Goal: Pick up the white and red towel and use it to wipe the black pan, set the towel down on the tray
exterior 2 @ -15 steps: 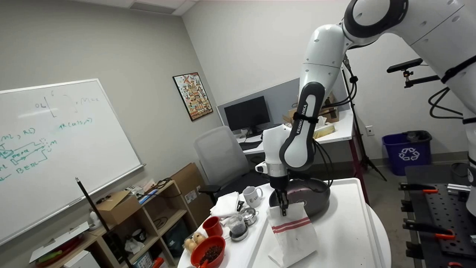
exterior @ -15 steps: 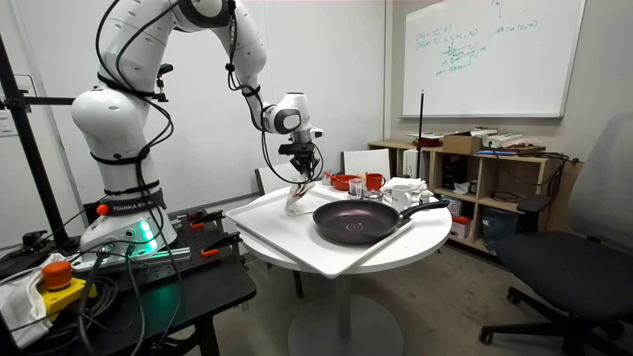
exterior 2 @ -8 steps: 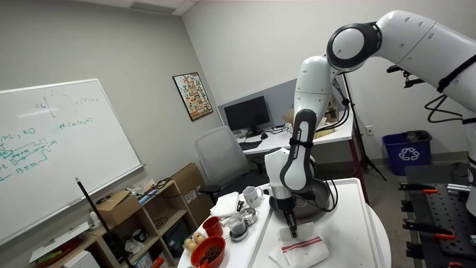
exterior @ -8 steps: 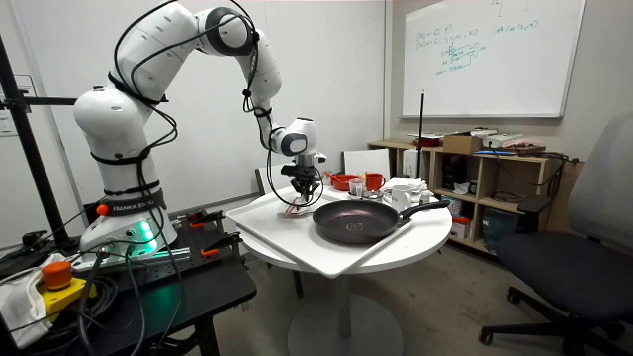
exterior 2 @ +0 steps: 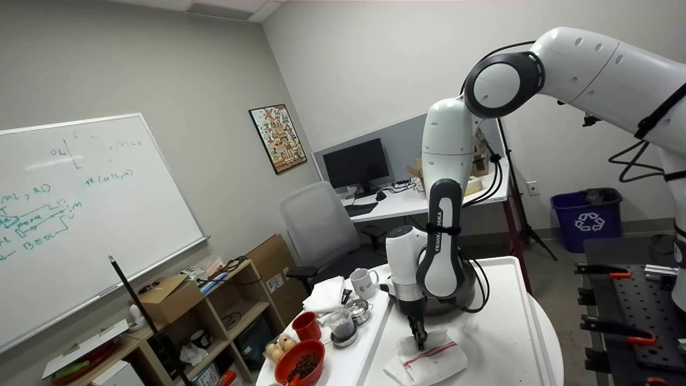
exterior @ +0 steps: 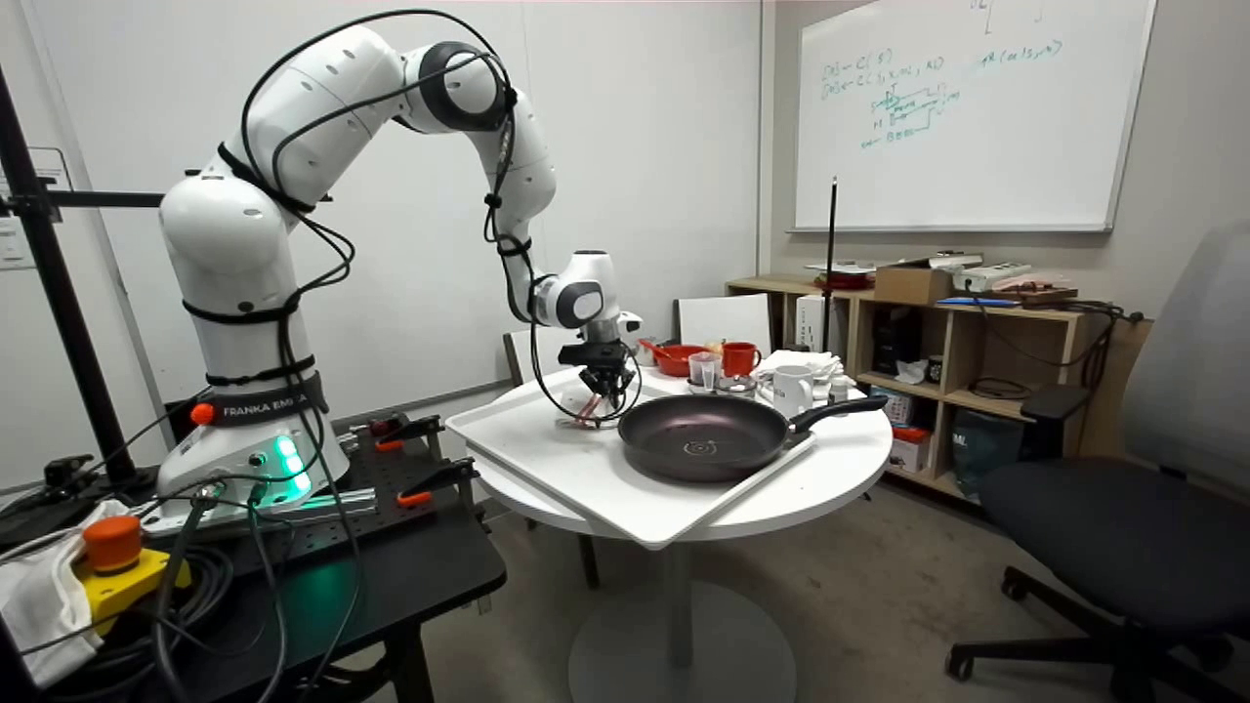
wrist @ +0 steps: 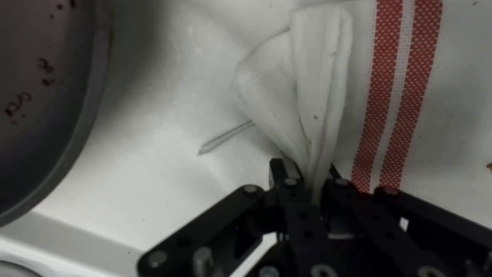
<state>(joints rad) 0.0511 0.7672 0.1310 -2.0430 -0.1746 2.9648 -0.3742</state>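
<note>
Okay — gripper (wrist: 306,173) clamped on a fold of towel (wrist: 321,77), the rest spread on the tray (exterior 2: 498,321) near the pan (wrist: 38,146). Wrist view crops the pan; in an exterior view my arm (exterior 2: 447,161) blocks most of it. I can make out the fold between my fingertips. White mug (exterior 2: 363,284) and red bowl (exterior: 682,366) beside the tray, on the round table (exterior: 840,454); whiteboard (exterior: 967,127) beyond.

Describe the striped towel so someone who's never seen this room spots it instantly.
On the round white table sits a rectangular tray holding a black pan. Beside the pan, pinched in the gripper, the towel lies on the tray. Two red stripes set it apart from the plain white pile near the white mug.
</note>
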